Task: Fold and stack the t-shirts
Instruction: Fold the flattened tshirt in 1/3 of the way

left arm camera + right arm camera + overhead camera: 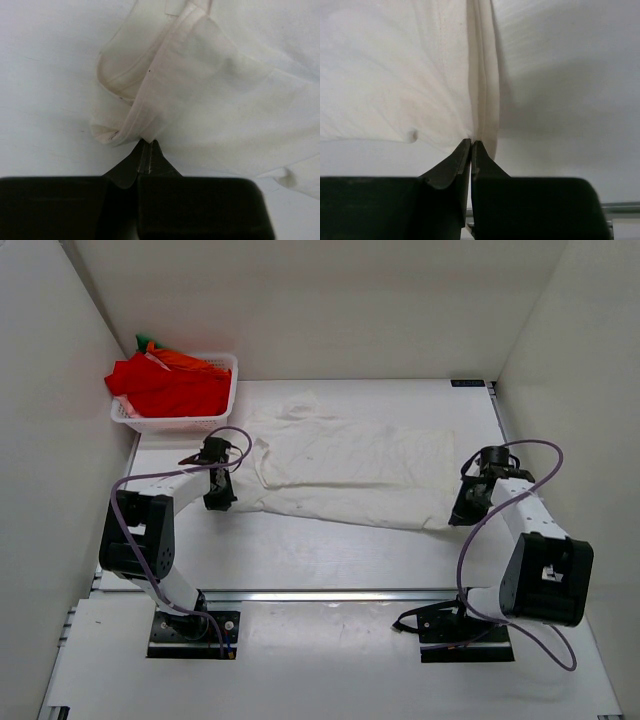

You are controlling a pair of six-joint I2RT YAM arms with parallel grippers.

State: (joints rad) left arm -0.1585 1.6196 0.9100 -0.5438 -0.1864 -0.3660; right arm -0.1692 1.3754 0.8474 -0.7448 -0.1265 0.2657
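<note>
A large white t-shirt (350, 470) lies spread flat in the middle of the table. My left gripper (220, 502) is at its near left corner. In the left wrist view that gripper (148, 143) is shut, its tips pinching a rolled hem of the white t-shirt (210, 85). My right gripper (460, 517) is at the shirt's near right corner. The right wrist view shows this gripper (471, 142) shut on a folded hem of the white t-shirt (395, 75). More t-shirts, red (170, 390), orange (185, 360) and green (145, 341), are piled at the back left.
A white plastic lattice basket (170, 423) at the back left corner holds the coloured shirts. White walls enclose the table on the left, back and right. A metal rail (340, 594) runs along the near edge in front of the arm bases.
</note>
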